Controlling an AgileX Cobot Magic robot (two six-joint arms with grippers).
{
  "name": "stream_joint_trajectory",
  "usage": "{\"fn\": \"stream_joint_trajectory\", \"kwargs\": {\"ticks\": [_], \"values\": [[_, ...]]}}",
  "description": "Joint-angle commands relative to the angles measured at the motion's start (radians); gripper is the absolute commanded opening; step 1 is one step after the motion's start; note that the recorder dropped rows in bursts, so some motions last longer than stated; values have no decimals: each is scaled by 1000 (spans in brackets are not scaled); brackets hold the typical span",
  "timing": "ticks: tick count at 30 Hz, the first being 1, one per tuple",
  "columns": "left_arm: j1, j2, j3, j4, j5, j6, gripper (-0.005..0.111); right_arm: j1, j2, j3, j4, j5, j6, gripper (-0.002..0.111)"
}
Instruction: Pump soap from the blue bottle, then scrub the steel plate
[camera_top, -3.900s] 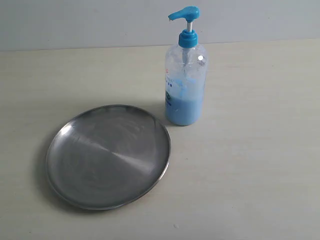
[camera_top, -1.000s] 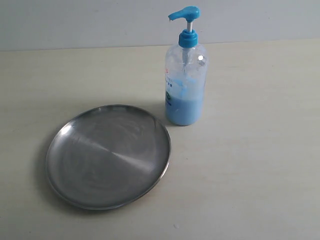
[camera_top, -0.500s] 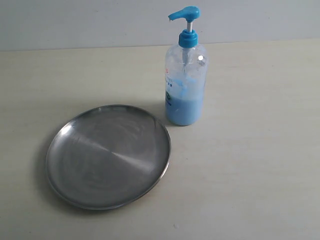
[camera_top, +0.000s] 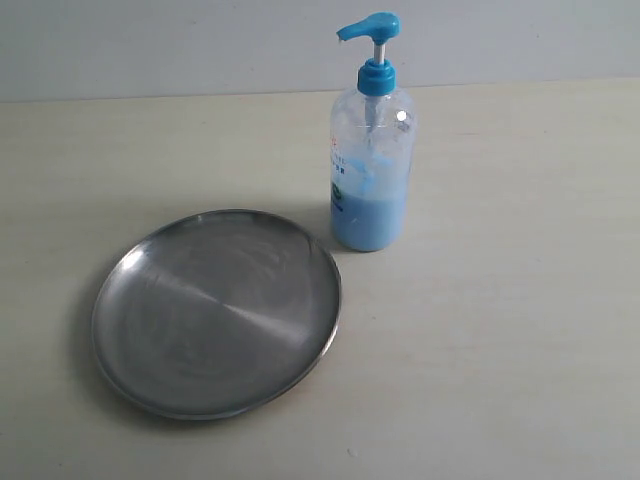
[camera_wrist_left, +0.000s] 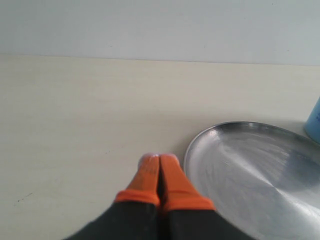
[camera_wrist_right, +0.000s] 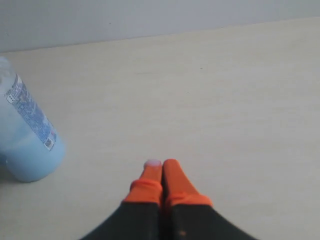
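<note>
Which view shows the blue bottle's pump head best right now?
The exterior view: the blue bottle stands whole and upright, with the pump head in full sight. The right wrist view shows only its lower body and label; the left wrist view catches just a pale blue sliver at the frame edge.

table (camera_top: 520, 350): pale cream, matte | wall (camera_top: 150, 40): plain grey-white, behind table

1. The blue bottle (camera_top: 368, 170) is showing clear plastic over light blue liquid.
2. Its pump head (camera_top: 372, 28) is showing bright blue.
3. Its label (camera_wrist_right: 31, 119) is showing blue print on white.
4. The steel plate (camera_top: 215, 312) is gleaming brushed grey.
5. The desk (camera_top: 520, 330) is looking pale cream.
6. The left gripper (camera_wrist_left: 159, 161) and right gripper (camera_wrist_right: 161, 165) are showing orange tips over black.
</note>
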Motion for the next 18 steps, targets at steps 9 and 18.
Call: {"fn": "stream_joint_trajectory", "kwargs": {"ticks": [9,18], "values": [[1,-6,3,1,-7,-3,0,-5,186,-9,38,-107,0,0],[1,-6,3,1,-7,-3,0,-4,282,-12,38,-130,-83,0]]}}
